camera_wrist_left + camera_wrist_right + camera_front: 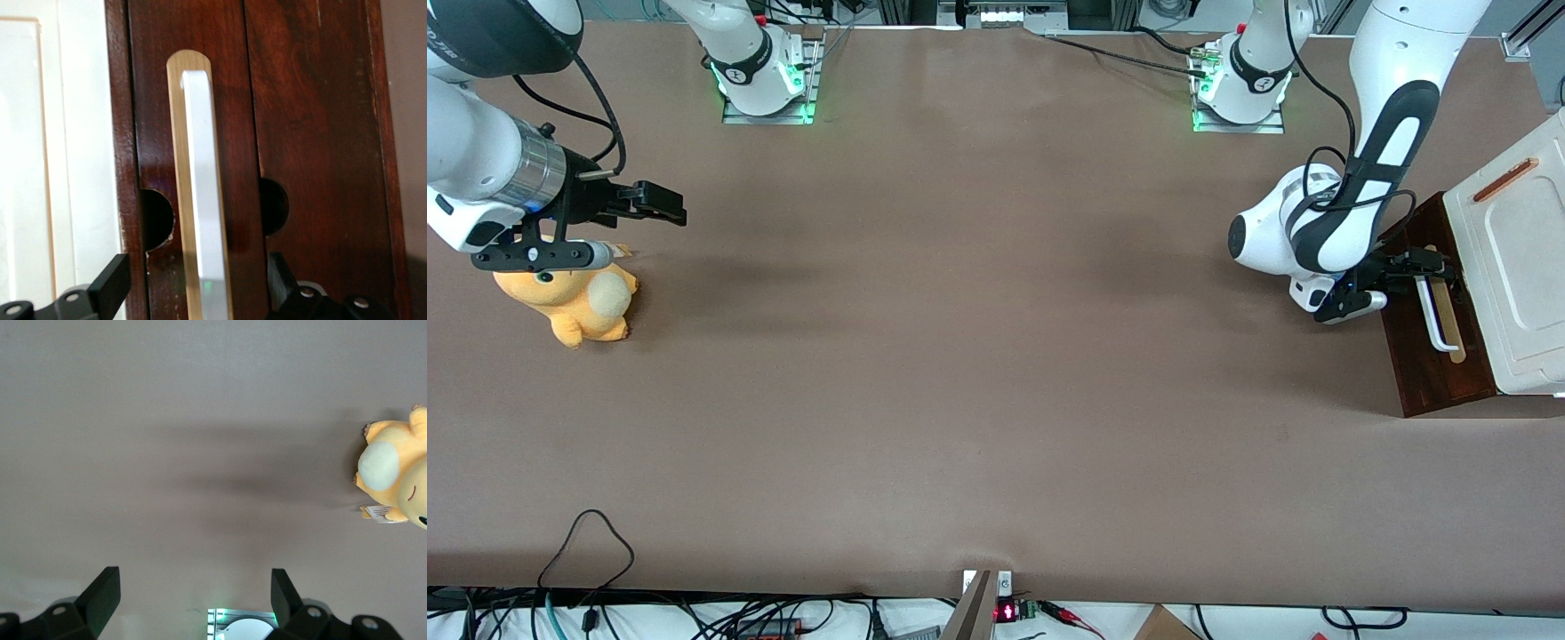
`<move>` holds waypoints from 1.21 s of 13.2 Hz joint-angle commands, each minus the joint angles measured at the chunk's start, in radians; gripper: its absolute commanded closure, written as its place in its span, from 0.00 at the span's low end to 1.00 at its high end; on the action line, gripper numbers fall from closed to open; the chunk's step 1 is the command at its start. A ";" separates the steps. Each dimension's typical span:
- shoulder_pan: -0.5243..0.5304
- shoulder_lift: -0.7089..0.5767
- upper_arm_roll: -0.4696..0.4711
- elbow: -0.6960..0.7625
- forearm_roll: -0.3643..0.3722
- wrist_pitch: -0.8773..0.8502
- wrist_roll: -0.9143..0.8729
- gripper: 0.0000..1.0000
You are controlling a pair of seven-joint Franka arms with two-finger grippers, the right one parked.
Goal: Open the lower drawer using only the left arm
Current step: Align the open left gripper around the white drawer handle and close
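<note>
Fingers of my gripper (199,283) are spread wide on either side of the white bar handle (204,200), ready, I judge, to pinch it and pull. Lower drawer (1427,347), at the working arm's end of the table under the cream cabinet top (1525,267), looks closed; its inside is hidden.

My left arm (1352,204) is bent down low over the desk at its own end, its hand (1436,267) held level, fingers (110,283) spread wide apart, nothing clamped between them.
</note>
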 commanded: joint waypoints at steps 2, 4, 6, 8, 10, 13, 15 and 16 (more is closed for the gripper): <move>-0.013 0.014 0.002 0.004 0.063 -0.016 -0.020 0.21; -0.016 0.024 0.002 0.009 0.094 -0.013 -0.022 0.28; -0.016 0.028 0.002 0.009 0.096 -0.012 -0.025 0.33; -0.016 0.037 0.010 0.009 0.113 -0.010 -0.028 0.42; -0.015 0.047 0.031 0.009 0.149 -0.007 -0.031 0.42; -0.015 0.050 0.033 0.009 0.149 -0.004 -0.031 0.42; -0.015 0.050 0.033 0.009 0.151 -0.004 -0.030 0.58; -0.015 0.050 0.033 0.009 0.149 -0.004 -0.030 0.65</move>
